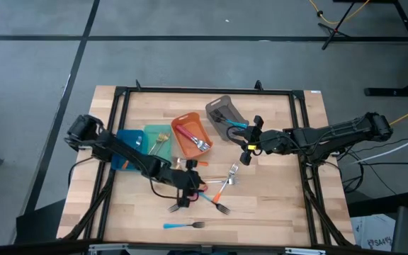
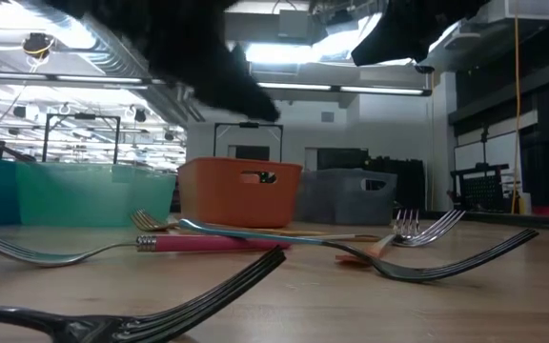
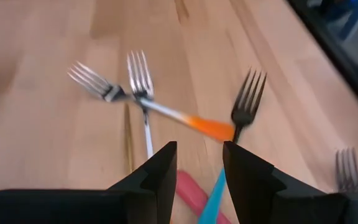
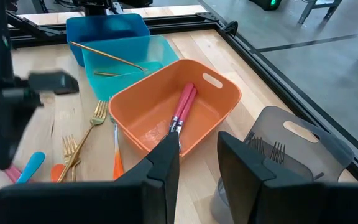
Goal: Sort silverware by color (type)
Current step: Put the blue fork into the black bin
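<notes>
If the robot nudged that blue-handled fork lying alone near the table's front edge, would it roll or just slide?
The blue-handled fork would probably slide or pivot, not roll: it lies flat on the smooth wooden table. It looks thin and stiff, likely light, so fingers may struggle to get under it.

Both arms reach in over the worktop.
Left gripper [image 1: 188,190] hangs low near the front edge, fingers [image 3: 161,177] parted; right gripper [image 1: 248,145] hovers mid-worktop, fingers [image 4: 166,165] apart, holding nothing.

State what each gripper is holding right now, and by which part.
Nothing is held. The left gripper hangs open above the loose forks; the right gripper hovers empty near the grey bin.
</notes>
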### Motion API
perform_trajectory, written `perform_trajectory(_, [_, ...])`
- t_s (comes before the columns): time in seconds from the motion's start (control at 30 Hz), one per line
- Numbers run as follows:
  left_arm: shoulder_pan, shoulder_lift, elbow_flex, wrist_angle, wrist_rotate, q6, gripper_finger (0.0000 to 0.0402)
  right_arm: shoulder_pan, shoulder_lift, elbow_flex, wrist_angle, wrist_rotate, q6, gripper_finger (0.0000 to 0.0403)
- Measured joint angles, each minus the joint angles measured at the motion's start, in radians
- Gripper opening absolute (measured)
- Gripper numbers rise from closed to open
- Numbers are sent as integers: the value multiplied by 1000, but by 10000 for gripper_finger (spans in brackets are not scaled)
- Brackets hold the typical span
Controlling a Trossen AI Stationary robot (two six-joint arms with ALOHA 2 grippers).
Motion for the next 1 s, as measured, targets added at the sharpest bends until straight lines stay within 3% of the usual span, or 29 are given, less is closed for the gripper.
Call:
perform_trajectory(0.4, [-14, 135, 3, 48, 87, 152, 124, 0, 0, 0, 0, 0, 0, 99])
perform_trajectory(0.57, [-15, 189, 58, 61, 105, 215, 124, 0, 0, 0, 1, 0, 0, 99])
perform_trajectory(0.77, [-9, 282, 158, -25, 128, 259, 124, 0, 0, 0, 0, 0, 0, 99])
perform_trajectory(1.0, [-8, 306, 174, -60, 138, 254, 124, 0, 0, 0, 0, 0, 0, 99])
